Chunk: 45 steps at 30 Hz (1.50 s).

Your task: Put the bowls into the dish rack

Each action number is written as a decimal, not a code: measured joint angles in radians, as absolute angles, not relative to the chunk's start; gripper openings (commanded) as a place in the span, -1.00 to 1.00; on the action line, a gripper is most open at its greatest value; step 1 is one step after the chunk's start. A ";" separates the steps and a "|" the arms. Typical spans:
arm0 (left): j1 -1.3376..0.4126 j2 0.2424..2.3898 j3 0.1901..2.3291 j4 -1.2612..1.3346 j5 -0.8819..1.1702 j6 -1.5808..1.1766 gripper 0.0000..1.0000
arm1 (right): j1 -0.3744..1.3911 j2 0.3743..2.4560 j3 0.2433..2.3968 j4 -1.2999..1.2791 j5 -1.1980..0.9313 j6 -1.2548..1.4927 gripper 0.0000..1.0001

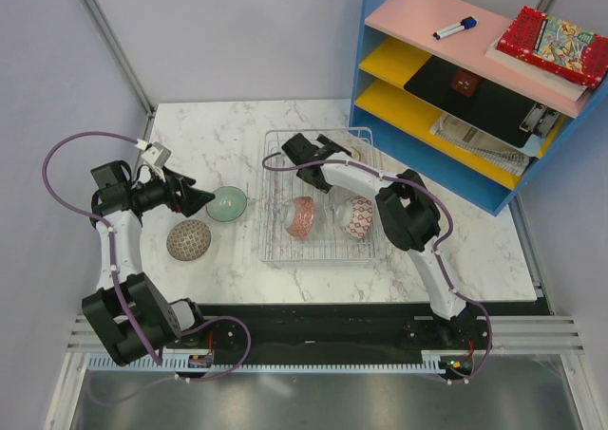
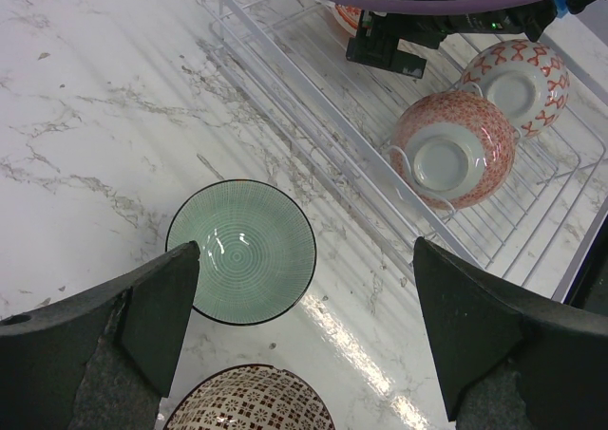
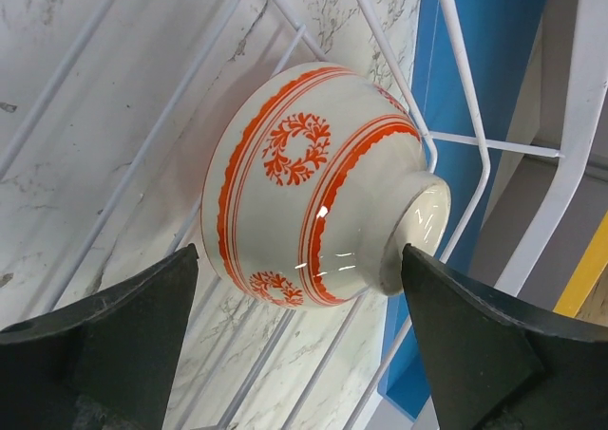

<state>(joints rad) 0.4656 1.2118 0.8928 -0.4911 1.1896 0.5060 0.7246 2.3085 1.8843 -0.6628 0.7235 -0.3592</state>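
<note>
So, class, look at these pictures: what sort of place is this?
Probably a robotics lab bench staged as a kitchen: the left arm and right arm mounted at a marble-look table, a wire dish rack holding bowls.

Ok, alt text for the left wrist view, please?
The left gripper hangs open, aimed at a green bowl on the marble table, a brown patterned bowl beside it. To the right, the dish rack holds a red speckled bowl and a red lattice bowl.
</note>
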 measured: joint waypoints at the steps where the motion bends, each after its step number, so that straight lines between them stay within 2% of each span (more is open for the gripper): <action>1: 0.466 1.212 0.892 -0.491 1.190 0.506 0.99 | 0.725 2.308 1.884 -0.666 0.723 -0.359 0.91; 11: 0.466 1.234 0.882 -0.490 1.175 0.507 0.99 | 0.734 2.249 1.884 -0.679 0.659 -0.360 0.94; 23: 0.466 1.472 0.897 -0.484 1.026 0.519 0.99 | 0.747 2.005 1.895 -0.693 0.496 -0.322 0.94; 33: 0.431 1.629 1.004 -0.418 0.894 0.496 0.99 | 0.747 1.955 1.890 -0.720 0.384 -0.275 0.94; 35: 0.402 1.644 1.005 -0.397 0.852 0.487 0.97 | 0.747 1.949 1.887 -0.723 0.371 -0.271 0.94; 37: 0.376 1.656 1.005 -0.384 0.817 0.477 0.84 | 0.747 1.945 1.887 -0.727 0.362 -0.265 0.93; 42: 0.349 1.678 1.005 -0.366 0.762 0.461 0.70 | 0.747 1.942 1.887 -0.728 0.353 -0.257 0.93; 45: 0.339 1.686 1.005 -0.361 0.728 0.456 0.54 | 0.747 1.942 1.887 -0.732 0.347 -0.253 0.93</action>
